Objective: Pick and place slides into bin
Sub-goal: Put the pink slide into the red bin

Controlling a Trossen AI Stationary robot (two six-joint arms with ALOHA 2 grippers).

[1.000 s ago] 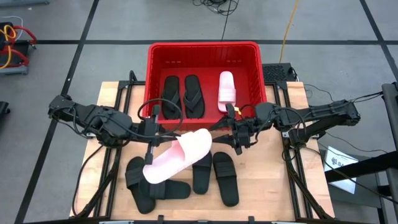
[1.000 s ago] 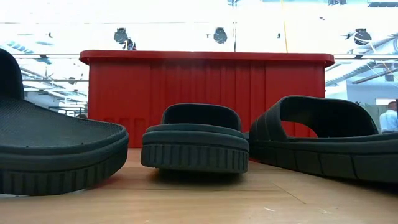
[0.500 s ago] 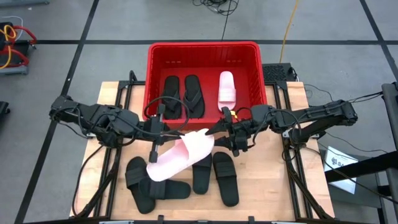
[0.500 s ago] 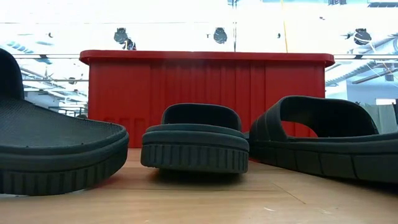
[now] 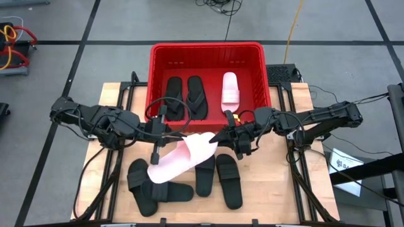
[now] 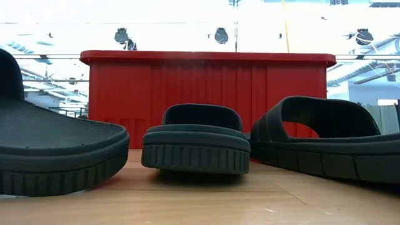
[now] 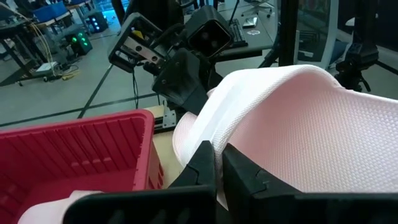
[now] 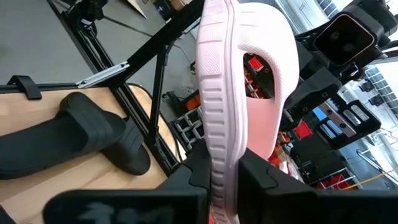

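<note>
A light pink slide [image 5: 183, 156] hangs above the table in front of the red bin [image 5: 206, 50], tilted, with both grippers shut on it. My left gripper [image 5: 156, 150] is at its wider strap end, my right gripper [image 5: 219, 137] at its toe end, by the strap. The bin holds two black flip-flops [image 5: 185, 96] and another pink slide [image 5: 230, 88] lying flat. Several black slides [image 5: 205, 176] lie on the table under the held one. The low view shows neither gripper. My left gripper pinches an edge of the pink slide [image 7: 214, 146] between its two fingers, near the strap end; the fingers themselves hide the exact spot. The slide is lifted clear of the table. My right gripper pinches the pink slide's sole [image 8: 217, 163] at its toe end, one finger on each face. It comes level from the table's right, along the slide. The slide is held tilted, its ribbed sole rim [image 8: 214, 106] facing the camera, clear of the table.
Black slides [image 6: 197, 140] [image 6: 56, 156] [image 6: 325, 144] lie close together near the table's front edge, just below the held slide. The bin's near wall [image 6: 206, 87] stands right behind them. Bare tabletop [image 5: 284, 170] lies at the right.
My right gripper has gone toward the table's left edge, up to the pink slide's toe end, which now sits between its fingers. My left gripper has kept hold of the slide, which stays lifted and has shifted only slightly.
</note>
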